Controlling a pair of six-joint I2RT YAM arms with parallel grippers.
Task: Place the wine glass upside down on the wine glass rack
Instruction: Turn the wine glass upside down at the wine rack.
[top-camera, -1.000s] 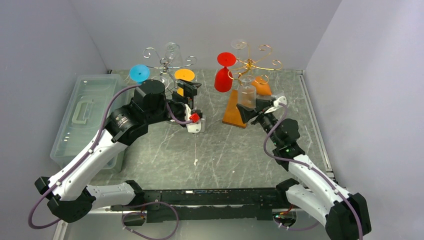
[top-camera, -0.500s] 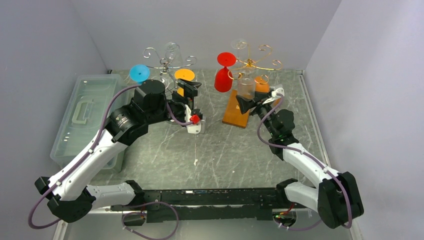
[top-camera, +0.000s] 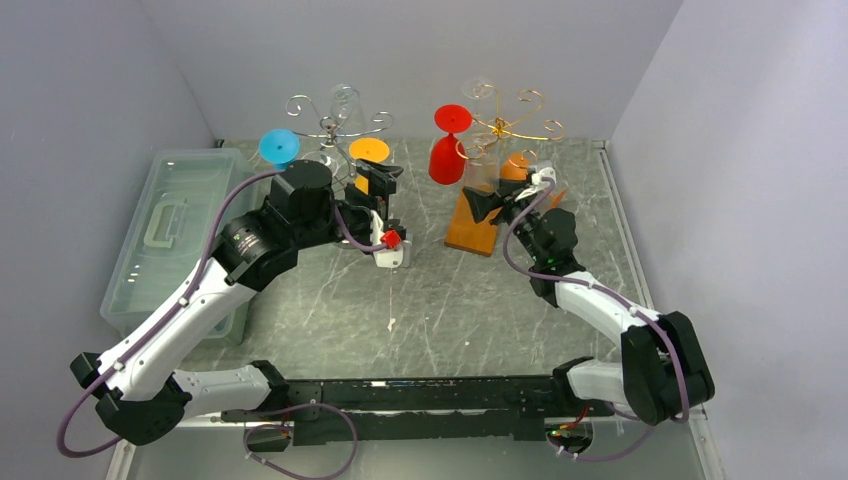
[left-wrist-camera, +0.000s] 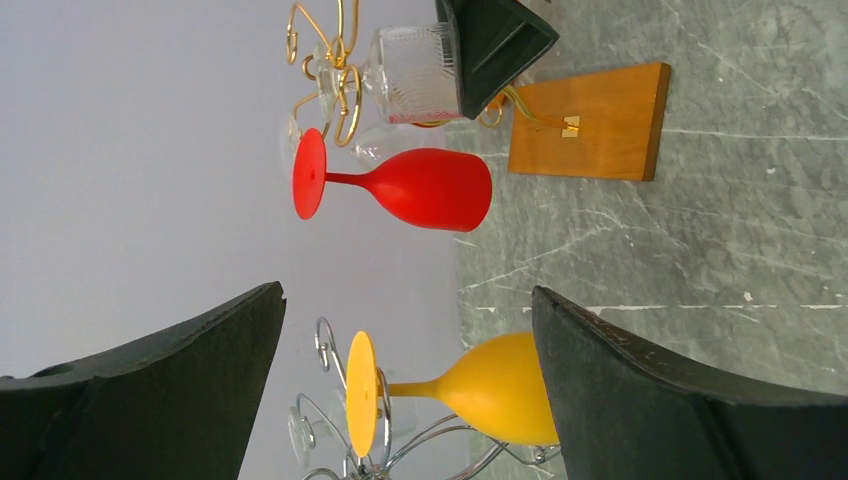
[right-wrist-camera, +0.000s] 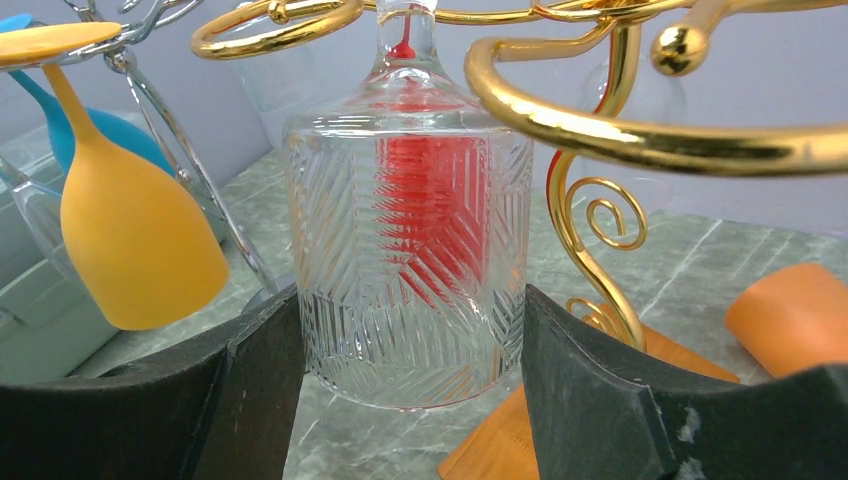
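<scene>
The wine glass (right-wrist-camera: 410, 250), clear and ribbed, hangs upside down with my right gripper (right-wrist-camera: 410, 300) shut on its bowl, a finger on each side. Its stem rises among the arms of the gold wine glass rack (right-wrist-camera: 600, 130); the foot is cut off at the top of the right wrist view. From above, the glass (top-camera: 484, 178) sits over the rack's wooden base (top-camera: 470, 230), just under the gold arms (top-camera: 512, 127). My left gripper (left-wrist-camera: 408, 295) stands open and holds nothing, with a yellow glass (left-wrist-camera: 500, 385) beyond its fingers.
A red glass (top-camera: 447, 155) hangs upside down on the gold rack. Yellow (top-camera: 368, 152) and blue (top-camera: 279, 146) glasses hang on a silver rack (top-camera: 335, 120). An orange glass (right-wrist-camera: 790, 315) lies behind the wooden base. A clear plastic bin (top-camera: 170, 230) stands at the left.
My right arm has carried the clear glass back, in under the gold rack's arms. The left arm has not moved.
</scene>
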